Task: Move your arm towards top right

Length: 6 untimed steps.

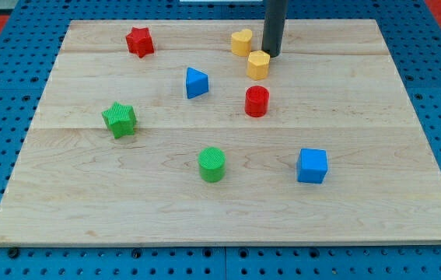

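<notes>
My tip (271,54) stands near the view's top, right of centre, on the wooden board (376,194). It is just right of the yellow heart-shaped block (241,42) and just above and right of the yellow hexagonal block (258,65), close to both. I cannot tell whether it touches either. The rod rises out of the view's top edge.
A red star (139,41) lies at the top left. A blue triangular block (196,82) and a red cylinder (257,102) sit mid-board. A green star (119,120) is at the left, a green cylinder (212,164) and a blue cube (312,166) lower down.
</notes>
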Each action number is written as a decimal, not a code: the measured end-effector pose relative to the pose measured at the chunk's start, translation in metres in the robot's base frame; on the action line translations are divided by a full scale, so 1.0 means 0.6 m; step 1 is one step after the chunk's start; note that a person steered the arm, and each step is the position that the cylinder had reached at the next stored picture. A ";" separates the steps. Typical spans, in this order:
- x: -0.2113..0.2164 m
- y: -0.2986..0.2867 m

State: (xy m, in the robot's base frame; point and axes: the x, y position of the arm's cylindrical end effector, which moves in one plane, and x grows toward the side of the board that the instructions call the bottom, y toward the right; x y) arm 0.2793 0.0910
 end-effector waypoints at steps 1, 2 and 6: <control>0.000 0.041; 0.000 0.044; -0.060 0.196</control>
